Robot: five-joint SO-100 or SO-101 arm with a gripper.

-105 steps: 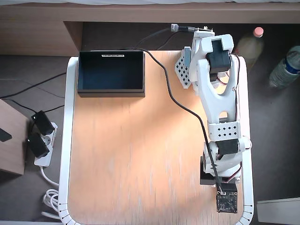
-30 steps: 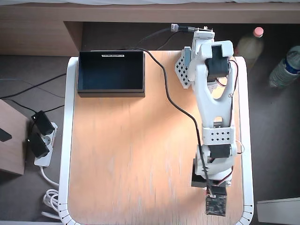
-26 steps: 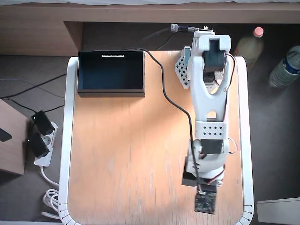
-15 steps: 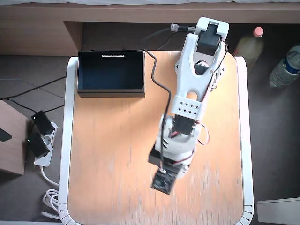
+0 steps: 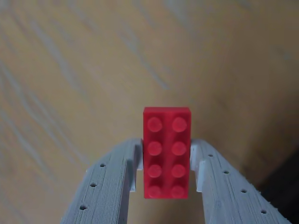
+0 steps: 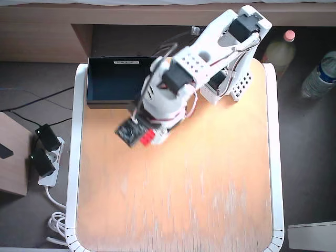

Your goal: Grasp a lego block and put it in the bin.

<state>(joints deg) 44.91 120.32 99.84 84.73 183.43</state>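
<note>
In the wrist view my gripper [image 5: 167, 161] is shut on the red lego block [image 5: 167, 151]; its two white fingers press the brick's long sides, studs facing the camera, and the wooden table below looks blurred. In the overhead view the gripper [image 6: 149, 137] holds the lego block [image 6: 147, 137] above the table, just below and to the right of the bin's near edge. The bin [image 6: 113, 79] is a dark box with a white label strip at the table's back left corner. It looks empty.
The arm's white base [image 6: 231, 84] stands at the back right of the wooden table [image 6: 178, 199]. Bottles [image 6: 320, 73] stand on the floor to the right. A power strip and cables [image 6: 44, 157] lie to the left.
</note>
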